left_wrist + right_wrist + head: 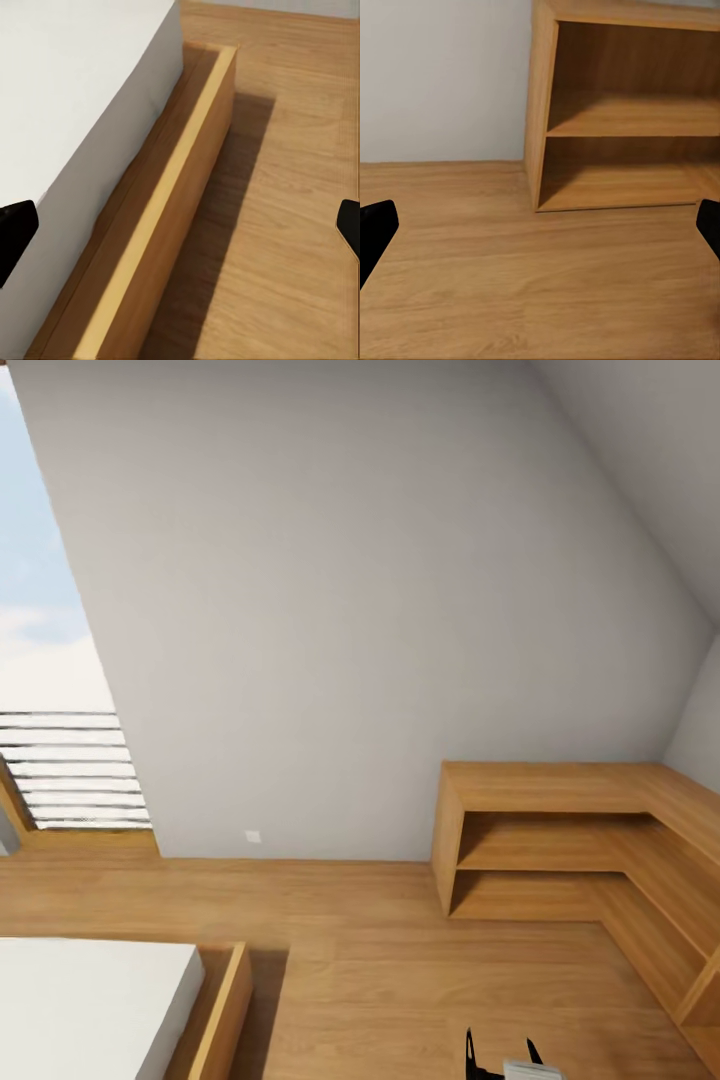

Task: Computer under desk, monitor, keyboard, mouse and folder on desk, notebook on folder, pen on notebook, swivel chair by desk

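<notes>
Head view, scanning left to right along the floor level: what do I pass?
Window with slatted railing → white bed in its wooden frame → small wall outlet → bare wooden floor → wooden corner shelf unit.

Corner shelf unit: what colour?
Light honey-toned wood, the corner shelf unit nearly matching the floor; best in the head view.

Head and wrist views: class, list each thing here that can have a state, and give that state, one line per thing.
Low wooden corner shelf unit: upright against the wall, shelves bare.
White mattress: lying flat in the wooden bed frame.
Left gripper: jaws wide apart, holding nothing.
Right gripper: jaws wide apart, holding nothing.
</notes>
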Controlling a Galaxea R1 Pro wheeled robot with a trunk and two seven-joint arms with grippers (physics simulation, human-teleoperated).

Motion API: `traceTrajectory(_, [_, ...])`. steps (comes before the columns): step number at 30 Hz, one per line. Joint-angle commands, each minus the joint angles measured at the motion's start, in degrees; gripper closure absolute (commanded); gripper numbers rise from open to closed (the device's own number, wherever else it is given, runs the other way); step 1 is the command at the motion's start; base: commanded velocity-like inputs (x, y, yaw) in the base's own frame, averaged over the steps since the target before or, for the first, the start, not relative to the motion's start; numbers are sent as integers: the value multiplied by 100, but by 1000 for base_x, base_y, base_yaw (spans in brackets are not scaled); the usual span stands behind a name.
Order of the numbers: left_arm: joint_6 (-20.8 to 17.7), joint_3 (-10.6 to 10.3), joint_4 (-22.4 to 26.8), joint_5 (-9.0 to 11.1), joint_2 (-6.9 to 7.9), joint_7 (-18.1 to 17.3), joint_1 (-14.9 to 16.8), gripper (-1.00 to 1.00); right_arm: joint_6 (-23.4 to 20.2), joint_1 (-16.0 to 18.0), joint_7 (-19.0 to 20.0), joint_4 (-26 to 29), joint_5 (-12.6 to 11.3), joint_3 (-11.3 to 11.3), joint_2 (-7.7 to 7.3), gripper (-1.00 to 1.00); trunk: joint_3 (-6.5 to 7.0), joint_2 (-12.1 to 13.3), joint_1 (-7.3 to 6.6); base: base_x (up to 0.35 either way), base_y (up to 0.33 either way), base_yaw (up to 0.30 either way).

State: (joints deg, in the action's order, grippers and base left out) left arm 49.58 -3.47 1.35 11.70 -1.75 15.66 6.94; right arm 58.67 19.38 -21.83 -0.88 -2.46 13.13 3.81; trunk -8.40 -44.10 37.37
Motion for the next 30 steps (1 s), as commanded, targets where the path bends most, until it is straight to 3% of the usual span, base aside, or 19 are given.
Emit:
traceTrajectory(1, [17, -40, -3, 43, -1, 11, 6, -100, 16, 6, -29, -9, -23, 49, 1, -100, -9, -6, 4, 328, -106, -8])
traceTrajectory(9, [17, -39, -3, 43, -1, 13, 4, -100, 21, 5, -26, -9, -19, 49, -2, -100, -9, -6, 4, 328, -84, -134])
traceTrajectory(30, [15, -38, -3, 43, -1, 9, 8, -100, 22, 8, -29, -7, -18, 49, 5, -100, -9, -6, 4, 321, -27, -260])
